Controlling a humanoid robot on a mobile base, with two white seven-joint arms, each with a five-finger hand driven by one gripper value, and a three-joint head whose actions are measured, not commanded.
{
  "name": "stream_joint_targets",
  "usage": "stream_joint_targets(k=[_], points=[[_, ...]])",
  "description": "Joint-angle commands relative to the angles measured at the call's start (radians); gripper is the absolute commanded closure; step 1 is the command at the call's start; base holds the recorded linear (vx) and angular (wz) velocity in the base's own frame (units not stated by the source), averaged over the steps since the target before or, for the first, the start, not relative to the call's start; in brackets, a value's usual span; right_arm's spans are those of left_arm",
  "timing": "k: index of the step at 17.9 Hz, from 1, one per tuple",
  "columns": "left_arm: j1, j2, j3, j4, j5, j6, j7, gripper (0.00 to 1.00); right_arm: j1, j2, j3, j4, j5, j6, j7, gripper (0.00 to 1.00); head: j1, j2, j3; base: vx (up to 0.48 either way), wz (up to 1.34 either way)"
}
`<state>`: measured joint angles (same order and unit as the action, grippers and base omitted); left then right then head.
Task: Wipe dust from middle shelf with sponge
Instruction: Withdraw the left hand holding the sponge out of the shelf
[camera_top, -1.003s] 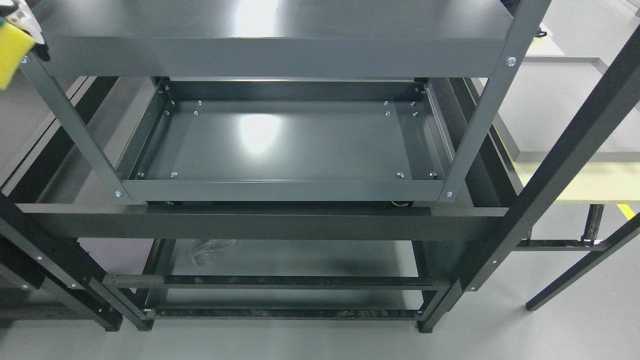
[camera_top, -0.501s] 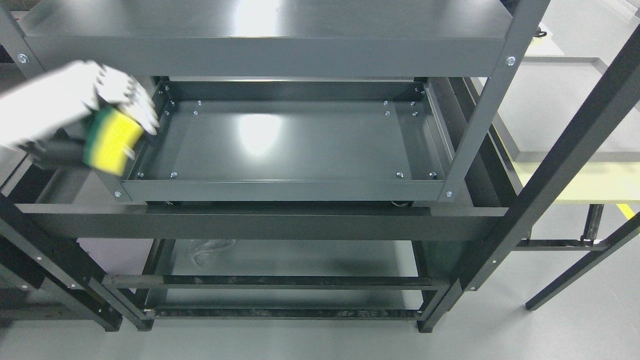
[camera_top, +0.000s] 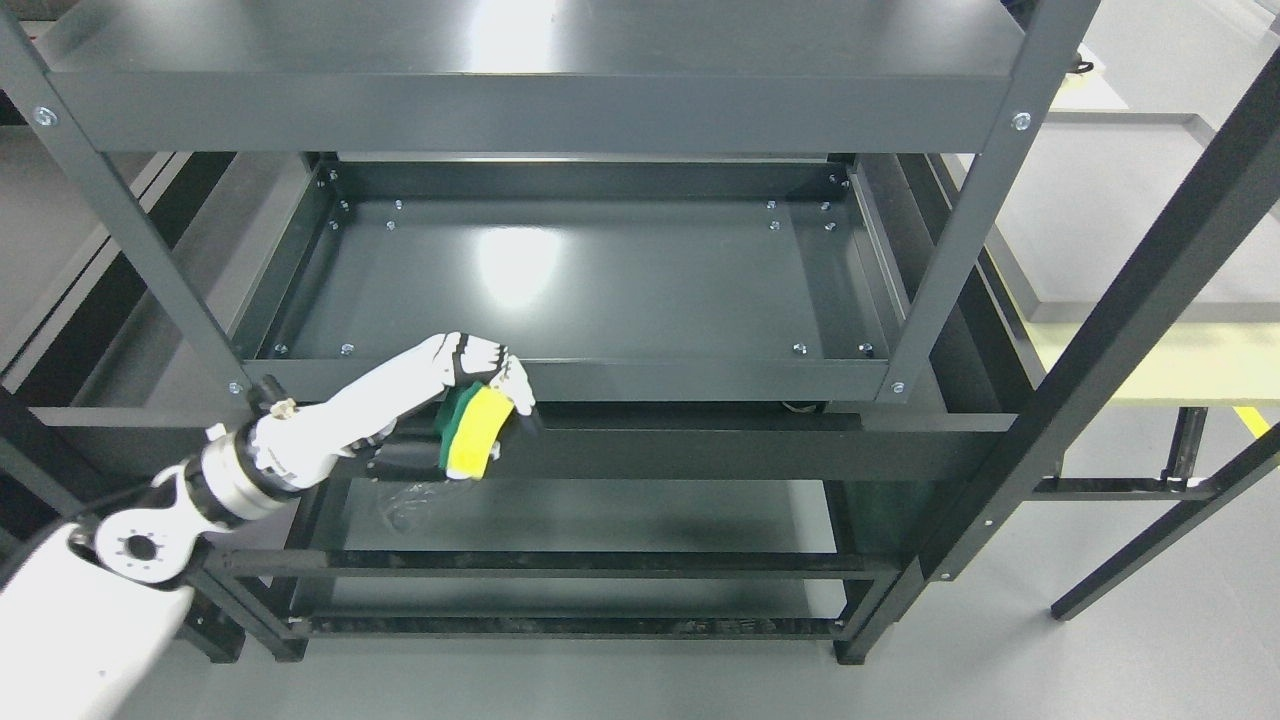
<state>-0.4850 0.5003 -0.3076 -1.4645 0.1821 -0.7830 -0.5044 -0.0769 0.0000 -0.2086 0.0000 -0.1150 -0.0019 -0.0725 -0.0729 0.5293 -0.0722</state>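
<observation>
sponge (camera_top: 473, 430): its inner side is covered by the fingers (camera_top: 497, 364) of the left hand (camera_top: 455, 385)
left arm (camera_top: 120, 560): cut off at the lower left corner of the frame
top shelf (camera_top: 540, 95): its back runs out past the upper edge
middle shelf (camera_top: 560, 290): far corners lie in shadow under the top shelf
crumpled thing (camera_top: 405, 500) on the lower level: too dim to tell what it is
black frame (camera_top: 1150, 310): cut off at the right edge
</observation>
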Motion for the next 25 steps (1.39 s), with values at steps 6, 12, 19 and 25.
stream_joint_targets(k=[6, 12, 19, 25], points=[[-0.001, -0.483, 0.46, 0.176, -0.15, 0.797, 0.375, 0.99, 0.0, -0.017, 0.0, -0.017, 0.0, 0.073, 0.0, 0.0, 0.0, 0.0, 0.0, 0.0, 0.0], [-0.026, -0.483, 0.391, -0.06, -0.164, 1.001, 0.445, 0.88, 0.0, -0.017, 0.0, -0.017, 0.0, 0.073, 0.0, 0.0, 0.0, 0.0, 0.0, 0.0, 0.0], [0.075, -0.483, 0.202, -0.211, -0.101, 0.826, 0.465, 1.0, 0.0, -0.017, 0.0, -0.017, 0.0, 0.073, 0.0, 0.0, 0.0, 0.0, 0.0, 0.0, 0.0], [0.161, -0.483, 0.318, -0.313, -0.102, 0.834, 0.461, 1.0, 0.0, -0.017, 0.0, -0.017, 0.0, 0.074, 0.0, 0.0, 0.0, 0.0, 0.0, 0.0, 0.0]])
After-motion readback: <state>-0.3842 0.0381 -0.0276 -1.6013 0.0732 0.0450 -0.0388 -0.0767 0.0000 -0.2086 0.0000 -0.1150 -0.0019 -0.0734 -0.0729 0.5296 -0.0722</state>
